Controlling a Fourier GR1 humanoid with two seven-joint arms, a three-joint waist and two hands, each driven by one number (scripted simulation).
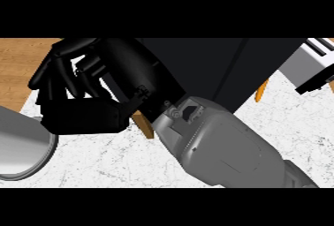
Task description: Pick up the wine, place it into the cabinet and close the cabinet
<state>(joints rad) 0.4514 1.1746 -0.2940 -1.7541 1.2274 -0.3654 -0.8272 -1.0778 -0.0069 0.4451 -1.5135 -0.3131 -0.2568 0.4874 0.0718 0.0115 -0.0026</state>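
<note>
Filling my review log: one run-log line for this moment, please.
right hand: raised near the camera, above counter | wine: not visible | left hand: not in view | cabinet: dark, behind the hand

Counter (98,163): white, faint grey marbling throughout.

Hand (85,88) over counter's upper left: solid black, dull sheen on the fingers.

Forearm (222,150), running from hand to counter's lower right: plain mid grey, darker seams.

Floor (20,66) beyond counter's left edge: warm brown wood grain.

Round dish (20,150) at counter's left edge: silvery grey, shading from dark to pale.

Panel (215,66) behind the hand: flat black.

Small wedge (145,124) under the wrist, on the counter: orange-brown.

Object (313,62) at counter's upper right: grey body, black and white stripes.
</note>
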